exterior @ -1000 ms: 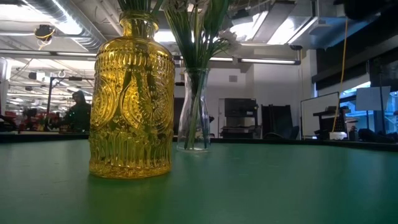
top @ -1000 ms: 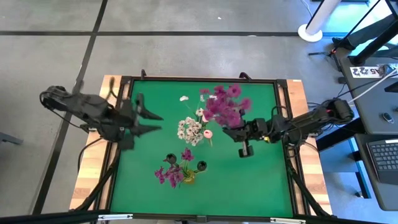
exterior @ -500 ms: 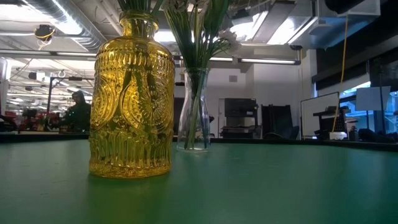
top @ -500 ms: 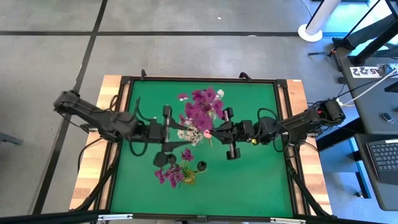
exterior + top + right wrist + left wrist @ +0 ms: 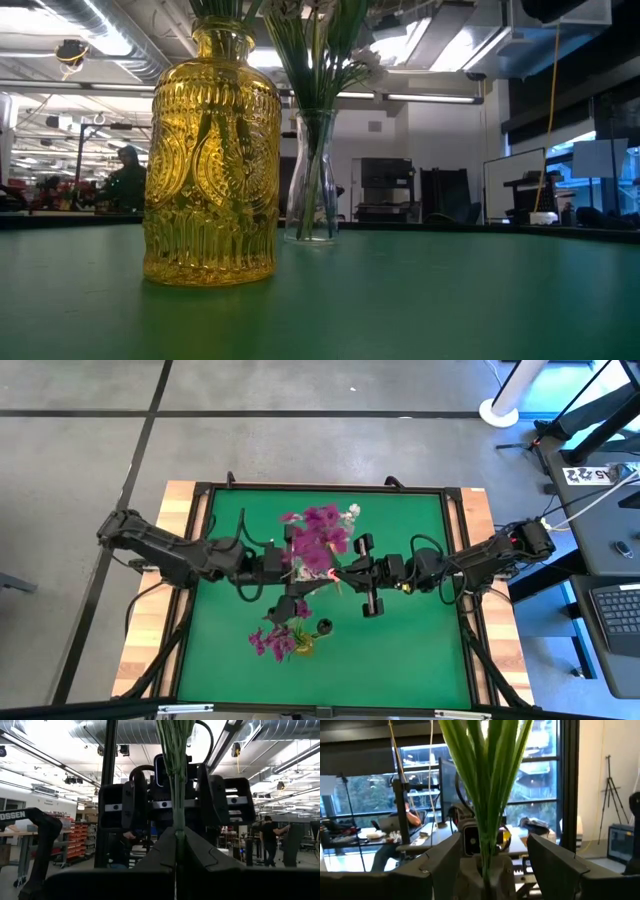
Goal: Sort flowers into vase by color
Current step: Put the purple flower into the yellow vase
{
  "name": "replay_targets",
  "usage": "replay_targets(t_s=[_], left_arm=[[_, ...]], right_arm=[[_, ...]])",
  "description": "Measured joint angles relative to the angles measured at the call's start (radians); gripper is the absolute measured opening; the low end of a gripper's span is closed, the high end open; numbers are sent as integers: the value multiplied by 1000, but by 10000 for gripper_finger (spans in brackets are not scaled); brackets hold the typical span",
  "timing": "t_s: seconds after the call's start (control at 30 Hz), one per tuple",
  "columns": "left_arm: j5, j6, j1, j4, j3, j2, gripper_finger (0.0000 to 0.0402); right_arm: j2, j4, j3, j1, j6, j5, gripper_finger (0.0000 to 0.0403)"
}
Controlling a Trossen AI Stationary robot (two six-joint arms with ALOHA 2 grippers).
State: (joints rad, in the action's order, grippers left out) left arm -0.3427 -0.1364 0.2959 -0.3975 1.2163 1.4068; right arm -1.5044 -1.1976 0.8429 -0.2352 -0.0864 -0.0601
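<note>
The right gripper (image 5: 176,837), just right of centre in the high view, is clamped on one bunch of green stalks (image 5: 175,750) topped by magenta-purple clusters (image 5: 318,535). Facing it from the left, the left gripper (image 5: 490,855) stands spread, one finger either side of the same stalks without pressing them. Two vases stand on the green table (image 5: 420,300): a yellow glass vase (image 5: 212,165) at left, and a clear glass vase (image 5: 311,180) just behind, both holding stems.

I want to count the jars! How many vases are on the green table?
2. The yellow vase stands nearest the low camera; the clear vase stands behind it, holding green stalks. None seems hidden.
</note>
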Motion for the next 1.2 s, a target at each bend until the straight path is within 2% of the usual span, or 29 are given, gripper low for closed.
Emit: replay_targets(t_s=[0.3,0.53,0.7,0.93,1.07,1.2], left_arm=[[47,99,-40,-50,0,14,224],[47,100,-41,-61,0,14,214],[47,100,-41,-61,0,14,154],[40,102,-37,-47,0,14,19],[-22,100,-19,-32,1,11,12],[-76,69,10,14,2,-10,6]], right_arm=[[0,30,0,0,0,0,15],[0,61,0,0,1,0,13],[0,74,0,0,3,0,14],[0,97,0,1,3,-2,26],[0,103,0,1,5,-1,27],[9,117,-1,1,26,48,33]])
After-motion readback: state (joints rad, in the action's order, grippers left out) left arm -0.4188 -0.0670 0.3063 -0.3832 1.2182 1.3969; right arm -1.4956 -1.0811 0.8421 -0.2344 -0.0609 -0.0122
